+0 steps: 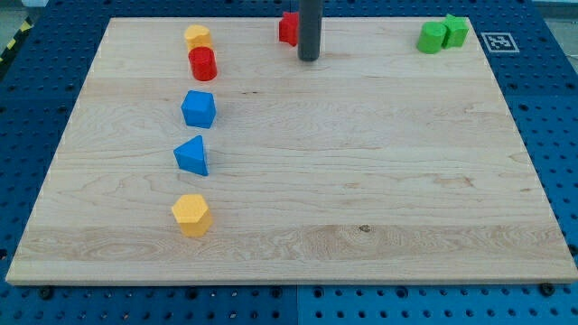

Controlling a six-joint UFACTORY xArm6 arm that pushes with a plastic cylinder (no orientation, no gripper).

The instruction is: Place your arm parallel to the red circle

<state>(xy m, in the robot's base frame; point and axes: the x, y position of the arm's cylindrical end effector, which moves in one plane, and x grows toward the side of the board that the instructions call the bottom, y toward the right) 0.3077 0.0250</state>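
Red circle (202, 64) near tabletop (361, 181) top-left, just below yellow block (198, 37). Tip (309, 59) well to its right, beside red block (288, 28). No pincer fitted. Best slid left, level with circle, stopping short of contact.

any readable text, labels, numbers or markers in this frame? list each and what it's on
No words, brands or numbers can be read anywhere.
One sign only: a black-and-white square fiducial marker on the blue pegboard, past the wooden board's top right corner; it is a pattern, not text.
The blocks and my tip bear no markings.
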